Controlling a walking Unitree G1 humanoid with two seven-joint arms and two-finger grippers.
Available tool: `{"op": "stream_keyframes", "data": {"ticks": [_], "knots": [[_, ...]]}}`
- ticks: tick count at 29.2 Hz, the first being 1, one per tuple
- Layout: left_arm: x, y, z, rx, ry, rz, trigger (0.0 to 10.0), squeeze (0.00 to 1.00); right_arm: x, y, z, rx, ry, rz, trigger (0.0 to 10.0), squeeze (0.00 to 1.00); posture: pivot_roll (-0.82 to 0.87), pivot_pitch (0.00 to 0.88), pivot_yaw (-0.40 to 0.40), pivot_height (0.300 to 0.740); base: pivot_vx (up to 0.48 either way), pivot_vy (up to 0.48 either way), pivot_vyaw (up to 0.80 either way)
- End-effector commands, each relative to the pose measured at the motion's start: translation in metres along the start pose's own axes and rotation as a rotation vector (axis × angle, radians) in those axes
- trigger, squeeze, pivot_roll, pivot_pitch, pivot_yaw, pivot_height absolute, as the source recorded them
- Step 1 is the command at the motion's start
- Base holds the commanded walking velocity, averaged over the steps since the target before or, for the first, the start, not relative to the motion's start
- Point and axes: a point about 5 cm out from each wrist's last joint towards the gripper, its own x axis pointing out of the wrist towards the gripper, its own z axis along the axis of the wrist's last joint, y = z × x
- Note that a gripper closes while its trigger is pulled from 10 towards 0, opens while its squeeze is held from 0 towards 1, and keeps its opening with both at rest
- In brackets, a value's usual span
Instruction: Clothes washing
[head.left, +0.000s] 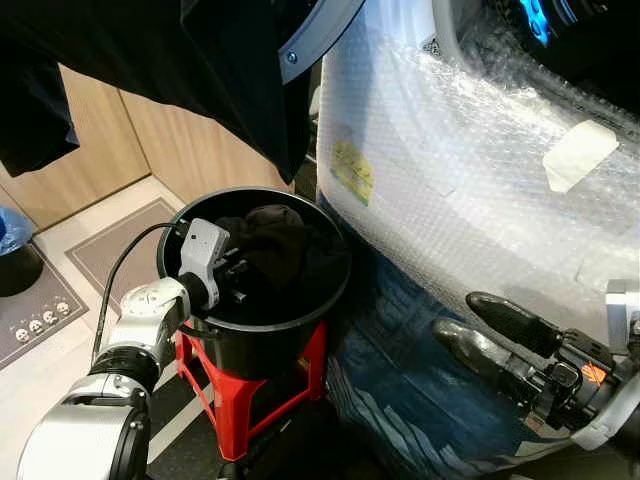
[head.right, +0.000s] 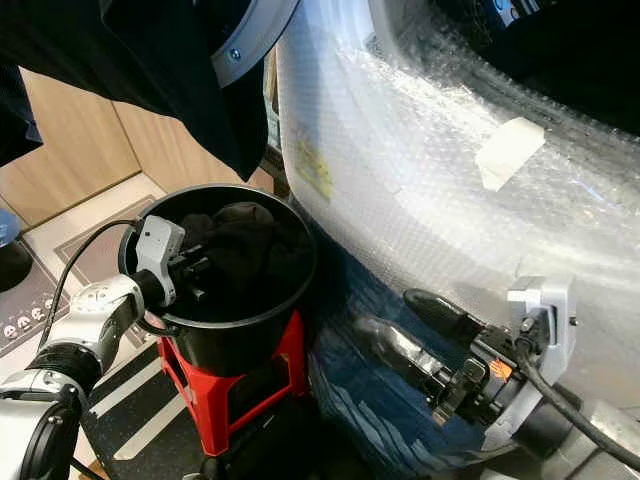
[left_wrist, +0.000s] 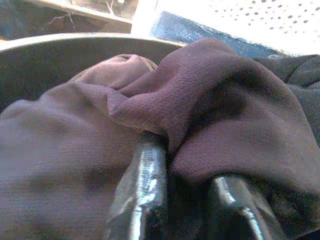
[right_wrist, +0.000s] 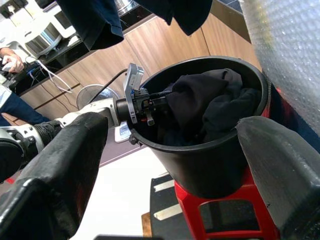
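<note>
Your left gripper (head.left: 238, 277), at nine o'clock in the bucket (head.left: 330, 300), clenches dark clothes (head.left: 280, 245) for lifting; right gripper (head.left: 480, 325) waits released.

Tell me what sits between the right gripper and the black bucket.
Nothing solid: past the open right gripper, the right wrist view shows an open gap up to the black bucket.

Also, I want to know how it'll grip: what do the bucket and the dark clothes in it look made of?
The bucket looks like black plastic, smooth with a dull sheen. The dark clothes look like a thin knit, probably synthetic: the left wrist view shows a fine mesh weave and soft folds around the left gripper.
</note>
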Motion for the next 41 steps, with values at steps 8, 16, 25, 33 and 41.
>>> {"op": "stream_keyframes", "data": {"ticks": [8,16,25,33,41], "knots": [[-0.012,0.008,-0.001,0.01,-0.051,0.052,0.0,0.0,0.004,-0.005,0.001,-0.019,-0.001,-0.001,10.0,0.0,-0.22,0.301,-0.112,0.74,0.0,0.0,0.0],[-0.022,0.011,0.013,0.08,-0.192,0.139,0.0,0.0,0.014,-0.012,0.002,-0.032,-0.015,0.02,10.0,0.0,-0.19,0.25,-0.114,0.74,0.0,0.0,0.0],[-0.028,-0.01,0.032,0.161,-0.389,0.197,9.6,0.0,0.025,-0.023,0.005,-0.059,-0.036,0.044,10.0,0.0,-0.16,0.187,-0.114,0.74,0.0,0.0,0.0],[-0.035,-0.036,0.056,0.294,-0.514,0.216,10.0,0.0,0.037,-0.039,0.01,-0.104,-0.072,0.059,10.0,0.0,-0.13,0.098,-0.111,0.74,0.0,0.0,0.0],[-0.032,-0.061,0.069,0.454,-0.541,0.154,10.0,0.0,0.05,-0.055,0.013,-0.142,-0.107,0.069,10.0,0.0,-0.09,0.021,-0.117,0.74,0.0,0.0,0.0]]}}
